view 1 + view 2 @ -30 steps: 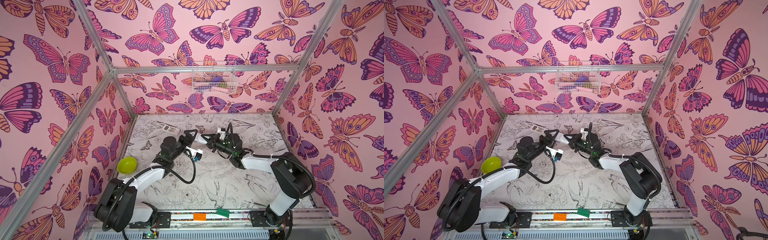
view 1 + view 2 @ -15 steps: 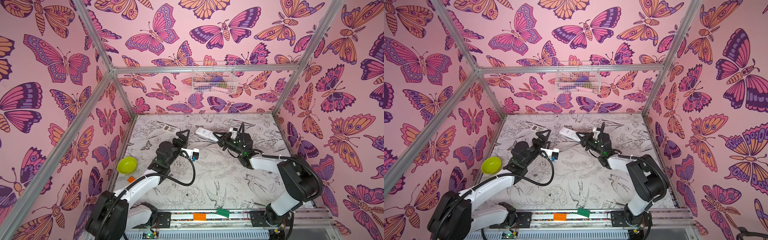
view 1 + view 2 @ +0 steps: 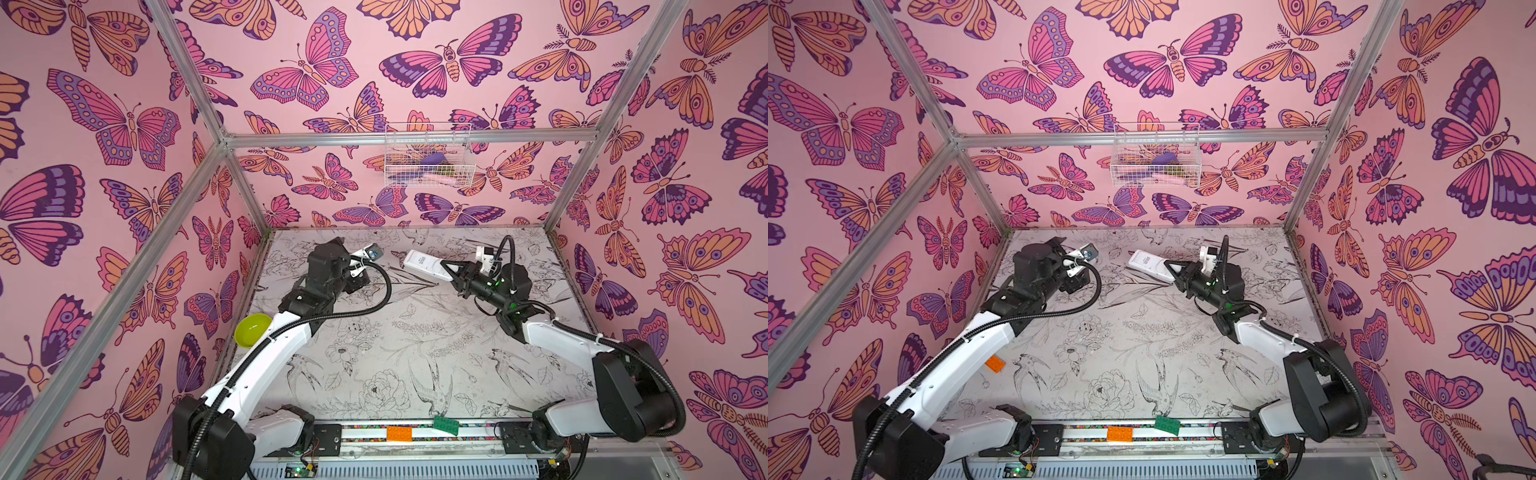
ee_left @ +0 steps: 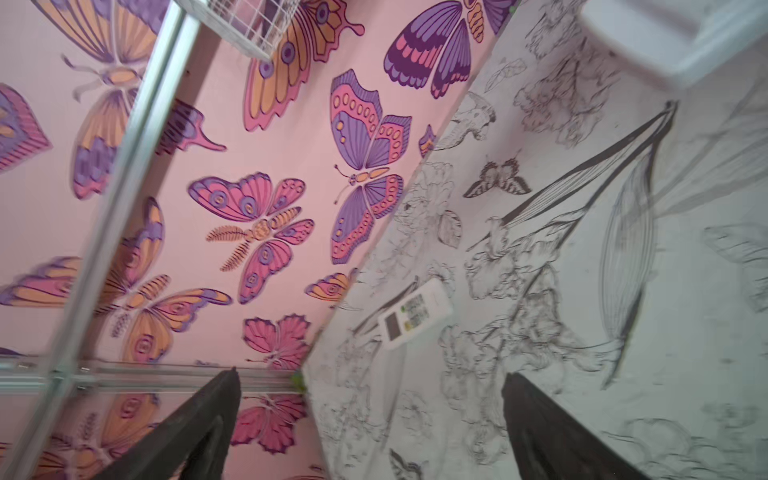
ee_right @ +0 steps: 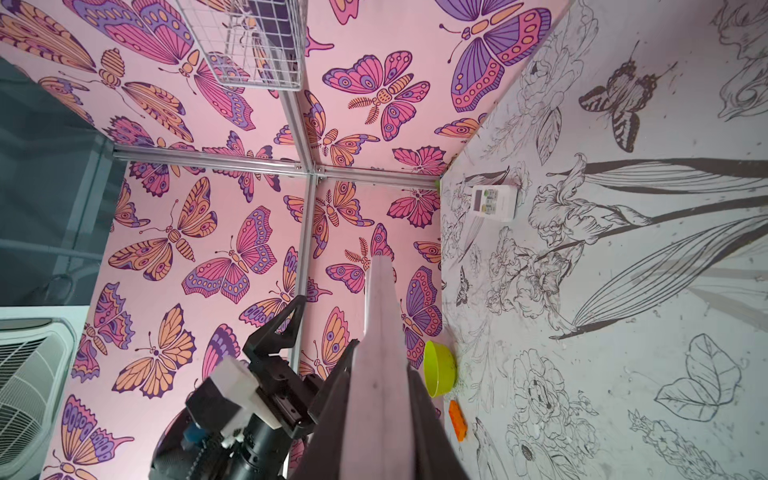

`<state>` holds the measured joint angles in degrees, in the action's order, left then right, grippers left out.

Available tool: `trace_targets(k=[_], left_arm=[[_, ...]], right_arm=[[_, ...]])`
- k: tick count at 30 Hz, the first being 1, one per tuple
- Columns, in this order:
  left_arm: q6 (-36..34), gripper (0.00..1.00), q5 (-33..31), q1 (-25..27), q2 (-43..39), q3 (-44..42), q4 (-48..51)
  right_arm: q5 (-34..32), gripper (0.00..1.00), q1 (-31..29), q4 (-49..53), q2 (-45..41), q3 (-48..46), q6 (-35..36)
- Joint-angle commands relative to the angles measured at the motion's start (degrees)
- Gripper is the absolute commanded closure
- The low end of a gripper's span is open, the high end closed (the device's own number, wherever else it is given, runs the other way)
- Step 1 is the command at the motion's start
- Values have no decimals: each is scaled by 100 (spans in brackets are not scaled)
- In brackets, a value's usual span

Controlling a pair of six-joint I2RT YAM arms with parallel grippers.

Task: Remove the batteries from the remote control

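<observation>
Status: right end effector [image 3: 451, 271] is clamped narrow on the held remote [image 3: 424, 264], pinching one end and carrying it clear of the tabletop [image 3: 415, 353] towards the back. In both top views its long axis runs straight out from the fingers, pointing at the left arm. The face towards the camera has a printed label and no buttons, so probably the back. Can't tell if the cover is on.

Left end effector [image 4: 372, 376] is wide open and empty, both fingers [image 4: 199, 419] spread with nothing between them. It's aimed at the back-left corner, away from the held remote, which shows only as a blurred white edge in the left wrist view.

A second remote [image 4: 415, 320] lies flat on the tabletop, buttons up, near that corner and dead ahead of the left end effector. It's hidden behind the left wrist in both top views. The left arm is clearly nearer; the right is occupied.

Batteries: none visible in any view, none in the green bowl [image 3: 252, 329] as far as I can see. Presumably they're inside the remotes.

Key relation: the second remote's long axis lies closer to the finger-to-finger line than across it. My read is that the left wrist needs a roll before closing across its width.
</observation>
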<state>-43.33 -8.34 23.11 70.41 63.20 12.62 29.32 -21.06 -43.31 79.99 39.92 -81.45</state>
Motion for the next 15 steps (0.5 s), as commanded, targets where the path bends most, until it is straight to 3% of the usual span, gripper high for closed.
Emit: trace_targets(k=[1,7,10,12,15], left_arm=[[1948,0,749,-31,192,491,1655],[3490,0,2263,-597,700,851,2113],[4730,0,3685,-1186,678,391,1772],[5601,0,4691,-1632,576,-315,884],[5926,0,5289,-1680,606,-675,352]], right_arm=[[203,84,193,225,-426,-247,395],[280,86,444,1532,-903,-115,1241],[355,85,417,2584,-1051,259,1562],[275,84,283,2352,-1195,29,1519],[116,86,123,1878,-1416,-586,1639]])
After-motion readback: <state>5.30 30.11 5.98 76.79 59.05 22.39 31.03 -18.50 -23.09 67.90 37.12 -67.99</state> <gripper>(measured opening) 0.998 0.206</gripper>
